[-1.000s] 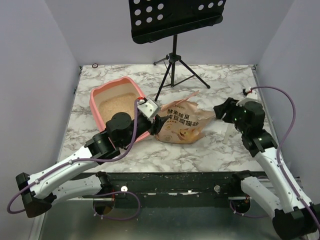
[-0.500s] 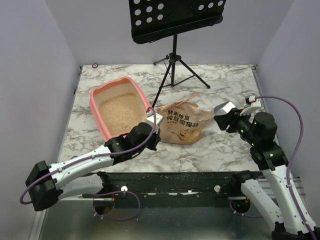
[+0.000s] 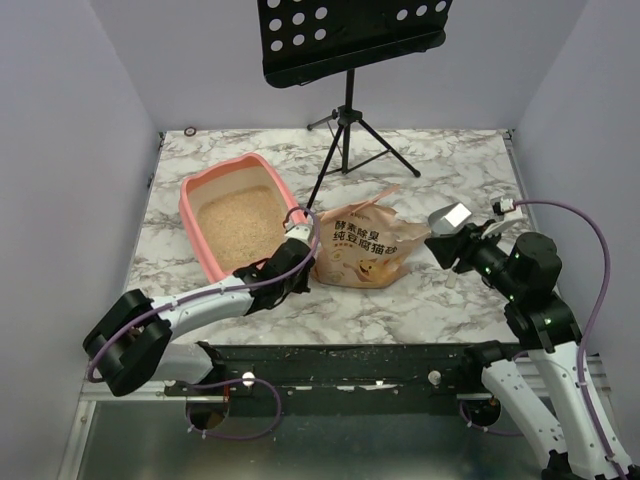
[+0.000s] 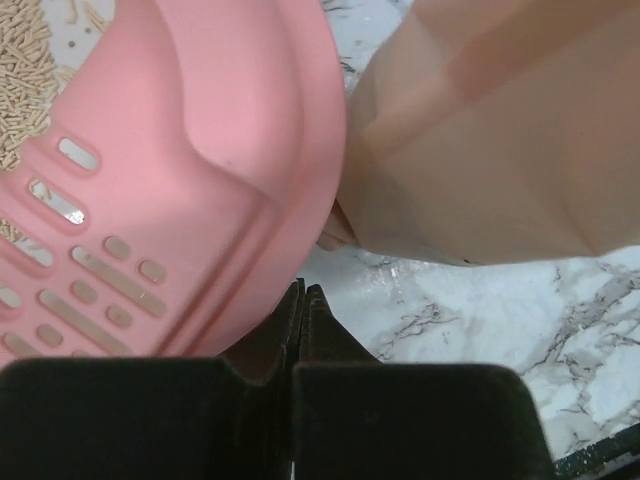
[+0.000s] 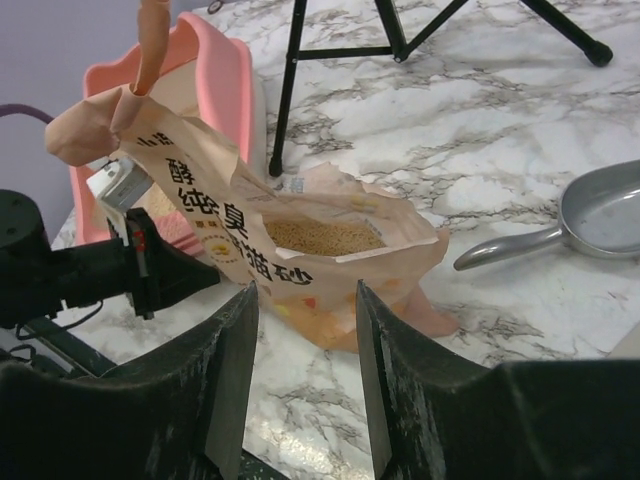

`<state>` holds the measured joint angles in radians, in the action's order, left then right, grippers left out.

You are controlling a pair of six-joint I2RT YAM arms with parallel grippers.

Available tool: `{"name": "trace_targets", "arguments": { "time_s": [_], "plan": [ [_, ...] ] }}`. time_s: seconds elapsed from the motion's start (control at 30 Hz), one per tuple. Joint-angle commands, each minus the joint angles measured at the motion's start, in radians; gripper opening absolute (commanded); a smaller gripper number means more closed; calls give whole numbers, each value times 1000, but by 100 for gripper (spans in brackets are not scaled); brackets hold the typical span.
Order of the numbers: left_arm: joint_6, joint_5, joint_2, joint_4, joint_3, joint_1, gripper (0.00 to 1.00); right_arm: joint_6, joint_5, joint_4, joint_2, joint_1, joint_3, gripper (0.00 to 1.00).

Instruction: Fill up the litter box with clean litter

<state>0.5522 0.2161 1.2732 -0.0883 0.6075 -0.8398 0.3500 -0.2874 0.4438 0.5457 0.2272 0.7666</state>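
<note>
Now: left gripper (image 4: 301, 292) pressed shut by the litter box (image 3: 193, 205), right gripper (image 5: 300, 300) spread toward the bag (image 3: 365, 255)

You are working on a white, grey-veined marble-pattern tabletop (image 3: 440, 165), closed in by pale lilac walls (image 3: 60, 150) on the left, right and far sides. A black music stand (image 3: 350, 40) rises at the back, its tripod feet planted on the far half of the top.

Your litter box sits left of centre. Its long axis runs from the near edge toward the back wall, with the far end leaning a little to the left. The slotted grate ledge is at the near end, pointing back toward the arm bases. Clean litter (image 3: 240, 225) covers its floor as a tan layer.

Just to the right of the box lies the crinkled orange-tan bag, printed with Chinese characters. In the left wrist view its bottom edge runs right beside the box's rounded near corner; you cannot quite tell whether they touch. The bag's torn mouth opens toward your right arm, with more granules showing inside.

Your left fingers are pressed together on nothing, tips at that near corner. Your right fingers stand apart, empty, aimed at the bag's mouth from a short way off. What looks like a silvery metal scoop (image 5: 600, 215) lies on the marble to the bag's right.
</note>
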Motion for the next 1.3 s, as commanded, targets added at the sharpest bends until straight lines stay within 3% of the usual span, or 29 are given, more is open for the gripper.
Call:
{"name": "trace_targets", "arguments": {
  "time_s": [0.0, 0.2, 0.47, 0.6, 0.7, 0.8, 0.83, 0.93, 1.07, 1.27],
  "plan": [
    [23, 165, 35, 19, 32, 47, 0, 18, -64, -10, -21, -2, -29, 52],
    [-20, 298, 103, 13, 92, 162, 0, 29, -78, -27, -23, 0, -49, 52],
    [-72, 321, 284, 84, 213, 290, 0, 37, -62, -42, -23, 4, -66, 52],
    [-77, 278, 356, 152, 258, 407, 0, 32, -44, -22, -29, 8, -67, 57],
    [-115, 212, 353, 269, 235, 426, 0, 24, 0, -17, -24, 8, -75, 59],
    [-104, 15, 261, 356, 166, 417, 0, 9, 13, -8, -13, 8, -73, 60],
    [-97, -59, 206, 417, 119, 404, 4, 7, 17, -11, -13, 9, -73, 61],
    [-80, -251, 77, 512, 43, 367, 30, 6, 27, -24, -1, 9, -73, 62],
    [-95, -492, -24, 507, 17, 357, 36, -2, -1, -30, 17, 9, -70, 62],
    [-231, -469, -181, 472, -40, 283, 41, 4, -56, -62, 20, 9, -102, 62]
  ]
}}
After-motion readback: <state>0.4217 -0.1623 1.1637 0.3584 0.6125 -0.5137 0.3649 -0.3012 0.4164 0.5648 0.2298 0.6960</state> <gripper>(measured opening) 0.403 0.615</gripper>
